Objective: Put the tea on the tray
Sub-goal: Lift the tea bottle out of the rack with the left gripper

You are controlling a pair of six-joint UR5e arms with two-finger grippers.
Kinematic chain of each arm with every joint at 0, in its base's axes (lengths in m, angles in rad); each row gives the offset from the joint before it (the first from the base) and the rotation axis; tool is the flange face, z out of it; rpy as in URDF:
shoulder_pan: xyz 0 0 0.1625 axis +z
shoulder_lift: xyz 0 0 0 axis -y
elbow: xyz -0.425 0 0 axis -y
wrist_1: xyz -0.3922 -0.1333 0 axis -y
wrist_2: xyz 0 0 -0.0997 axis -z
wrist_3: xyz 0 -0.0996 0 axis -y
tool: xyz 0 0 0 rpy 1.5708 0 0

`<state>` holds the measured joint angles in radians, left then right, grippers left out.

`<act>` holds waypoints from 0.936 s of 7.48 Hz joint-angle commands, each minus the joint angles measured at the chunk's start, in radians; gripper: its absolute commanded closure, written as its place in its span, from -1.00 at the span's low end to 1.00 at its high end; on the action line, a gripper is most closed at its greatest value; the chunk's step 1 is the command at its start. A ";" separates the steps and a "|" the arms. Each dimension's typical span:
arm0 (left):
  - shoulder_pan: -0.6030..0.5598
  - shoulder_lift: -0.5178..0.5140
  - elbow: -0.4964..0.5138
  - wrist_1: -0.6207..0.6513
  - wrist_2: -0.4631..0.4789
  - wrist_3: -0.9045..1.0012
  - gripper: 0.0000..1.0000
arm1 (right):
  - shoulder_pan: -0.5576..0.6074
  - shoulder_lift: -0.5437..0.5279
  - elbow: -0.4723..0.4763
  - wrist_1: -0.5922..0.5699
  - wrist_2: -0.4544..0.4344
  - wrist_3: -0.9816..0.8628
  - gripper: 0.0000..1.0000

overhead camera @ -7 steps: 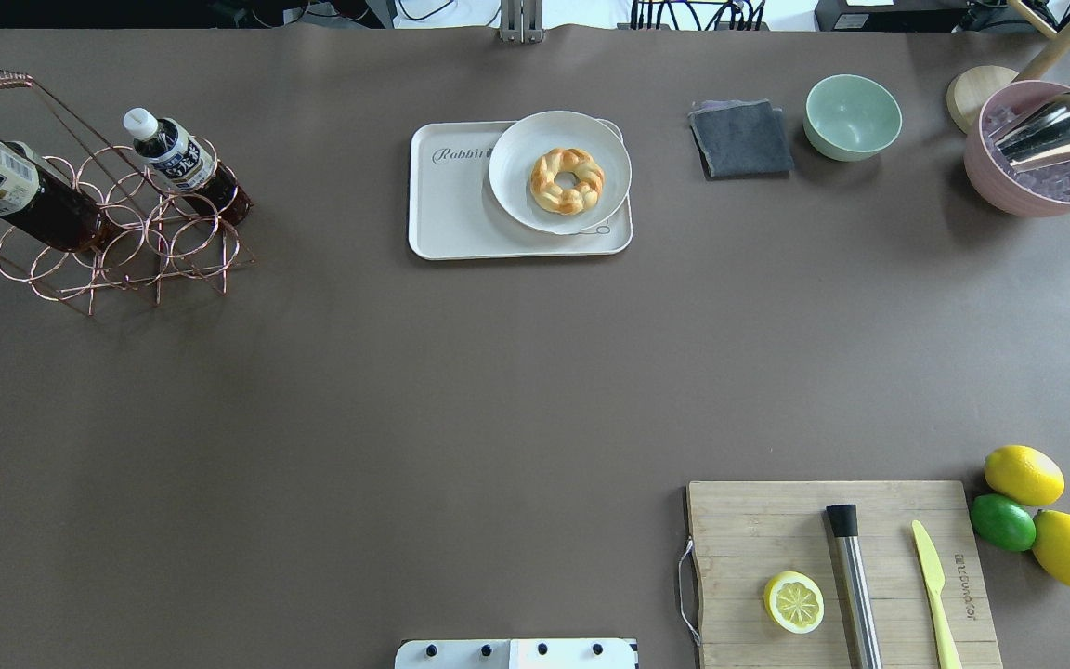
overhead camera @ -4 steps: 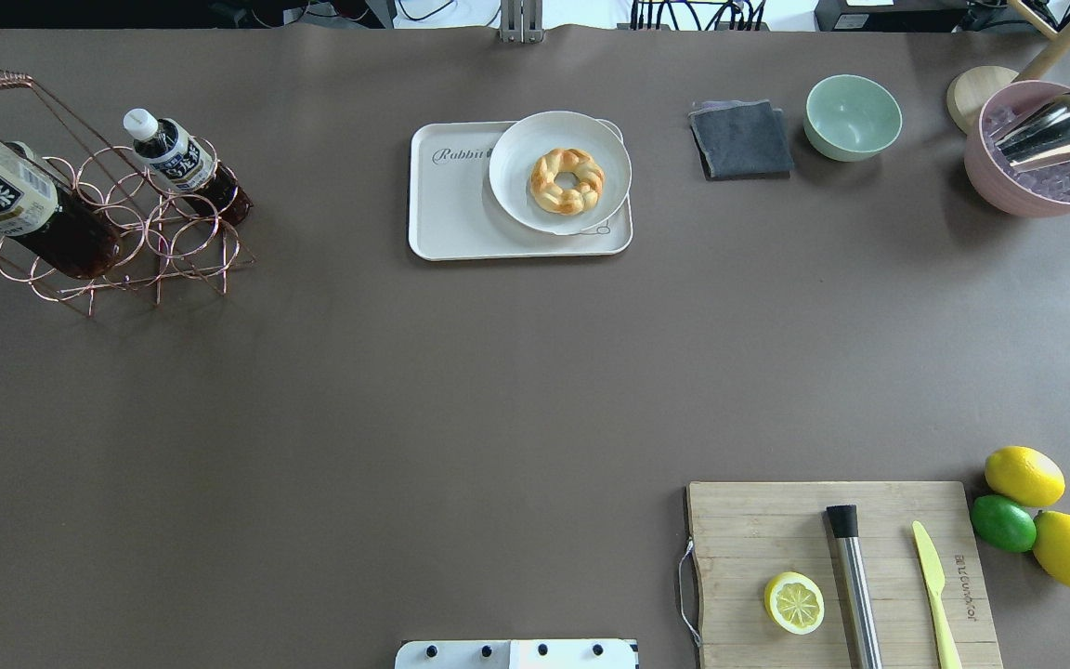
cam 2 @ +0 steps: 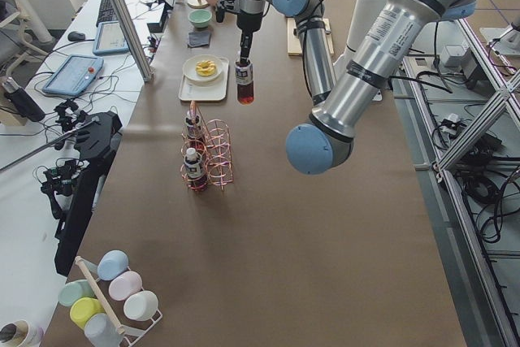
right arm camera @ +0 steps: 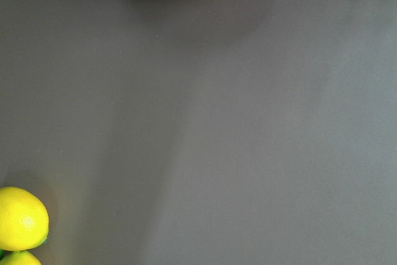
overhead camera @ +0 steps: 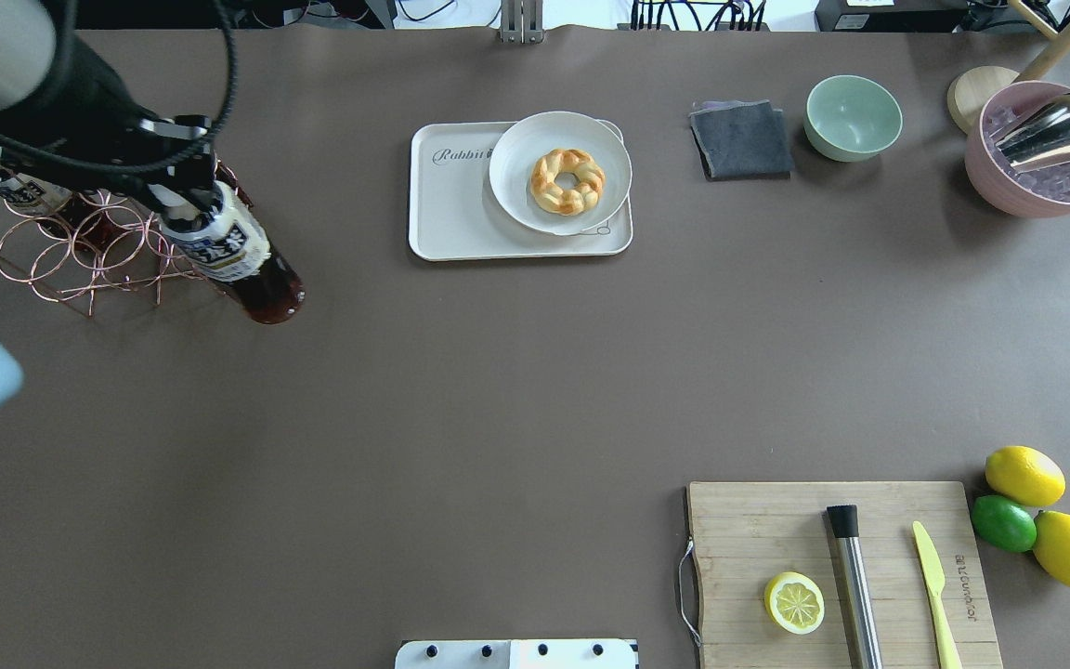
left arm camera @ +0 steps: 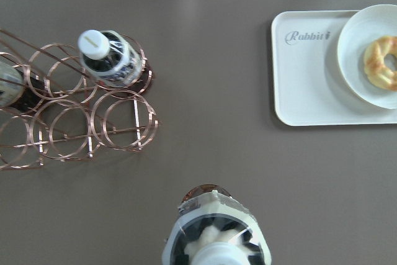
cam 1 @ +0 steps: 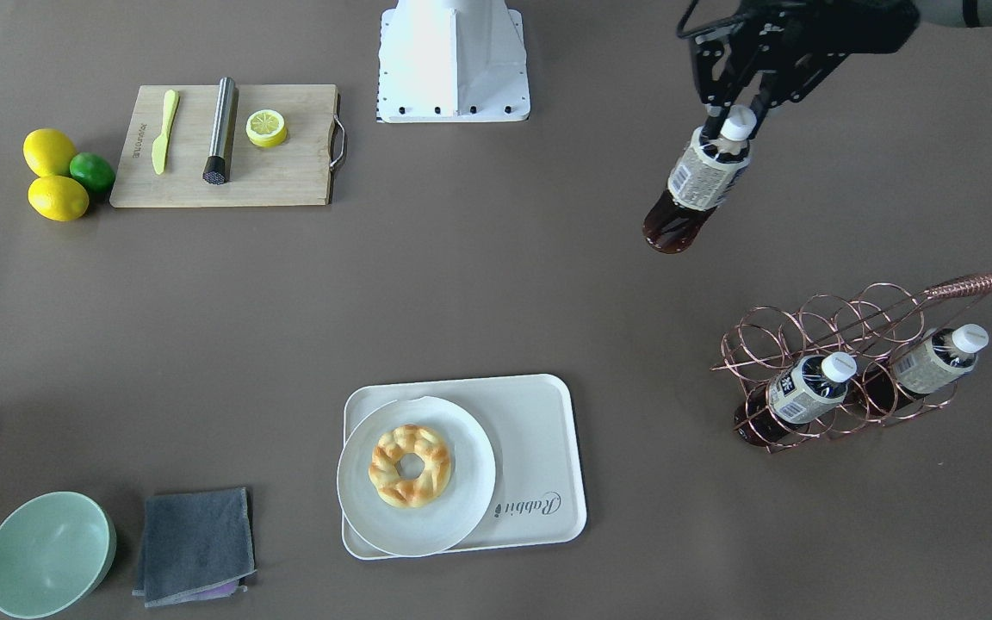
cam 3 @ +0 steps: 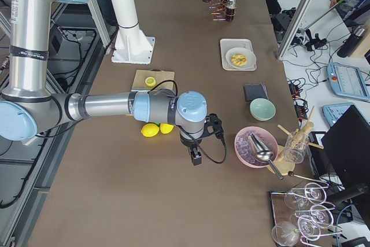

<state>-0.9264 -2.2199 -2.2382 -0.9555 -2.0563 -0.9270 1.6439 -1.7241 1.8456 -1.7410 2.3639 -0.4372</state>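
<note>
Brown bench [overhead camera: 498,390] lies beneath the tea [overhead camera: 230,249], which hangs tilted above it (cap uppermost) from the left tool [overhead camera: 184,206], clamped on its neck. The bottle is near the copper rack [overhead camera: 117,246] and well apart from the tray [overhead camera: 451,209], which bears a plate [overhead camera: 509,153]. Whether the right tool [cam 3: 195,158] is apart or together, I cannot tell.

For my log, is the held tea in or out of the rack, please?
Out: left pincer holds the tea by its neck, clear of the rack.
</note>
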 commanded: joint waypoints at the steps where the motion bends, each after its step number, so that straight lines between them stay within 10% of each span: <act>1: 0.222 -0.222 0.187 0.000 0.161 -0.165 1.00 | -0.001 0.000 -0.002 0.000 0.000 0.000 -1.00; 7: 0.386 -0.314 0.522 -0.304 0.228 -0.311 1.00 | -0.001 -0.002 0.000 0.000 0.002 0.000 -1.00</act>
<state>-0.5575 -2.5284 -1.7588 -1.2247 -1.8347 -1.2262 1.6429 -1.7256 1.8454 -1.7411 2.3646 -0.4372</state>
